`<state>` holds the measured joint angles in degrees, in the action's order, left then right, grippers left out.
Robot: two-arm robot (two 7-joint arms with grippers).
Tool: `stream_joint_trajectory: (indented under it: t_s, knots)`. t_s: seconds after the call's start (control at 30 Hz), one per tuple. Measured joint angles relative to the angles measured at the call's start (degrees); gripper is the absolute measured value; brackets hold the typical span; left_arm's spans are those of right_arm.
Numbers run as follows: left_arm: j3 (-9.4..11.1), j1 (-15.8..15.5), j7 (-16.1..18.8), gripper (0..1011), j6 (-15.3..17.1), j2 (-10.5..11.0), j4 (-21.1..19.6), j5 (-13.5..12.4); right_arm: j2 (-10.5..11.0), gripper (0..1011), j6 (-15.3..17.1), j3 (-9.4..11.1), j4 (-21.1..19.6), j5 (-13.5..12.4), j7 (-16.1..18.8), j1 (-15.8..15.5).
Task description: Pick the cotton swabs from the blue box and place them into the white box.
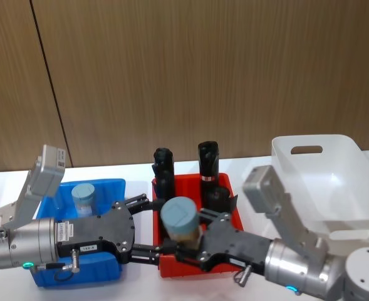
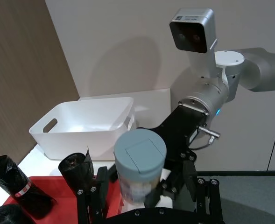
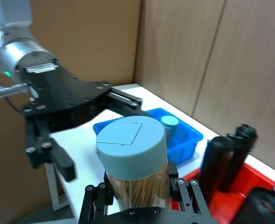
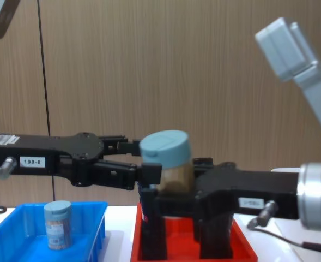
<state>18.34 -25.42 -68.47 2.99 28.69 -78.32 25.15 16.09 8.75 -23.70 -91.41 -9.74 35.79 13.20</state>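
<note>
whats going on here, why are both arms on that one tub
It looks like a handover above the red tray. The right gripper has its fingers shut on one tub of cotton swabs, while the left gripper sits around it with fingers open. A second tub stands in the blue box. The white box is off to the right.

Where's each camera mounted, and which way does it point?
Head: up high, looking down; left gripper open around the cotton swab tub, right gripper shut on it.
Chest: lower, looking level across; grippers enter from both sides.
Left wrist: faces the right arm and white box; own fingers flank the tub.
Right wrist: faces the left arm and blue box; own fingers grip the tub.
Shared: all show the tub.
</note>
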Motion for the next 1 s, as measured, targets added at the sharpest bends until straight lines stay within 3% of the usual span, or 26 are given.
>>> stream_joint_trajectory:
  t_s: [0.6,1.0]
  knots:
    - [0.0,0.0,0.0,1004,0.0,0.0,0.0,0.0,5.65,652,-1.91,5.89,1.3,-5.32,-6.85,-0.39]
    - [0.0,0.0,0.0,1004,0.0,0.0,0.0,0.0,7.6,653,-2.48,9.19,5.65,-6.04,-11.11,2.28]
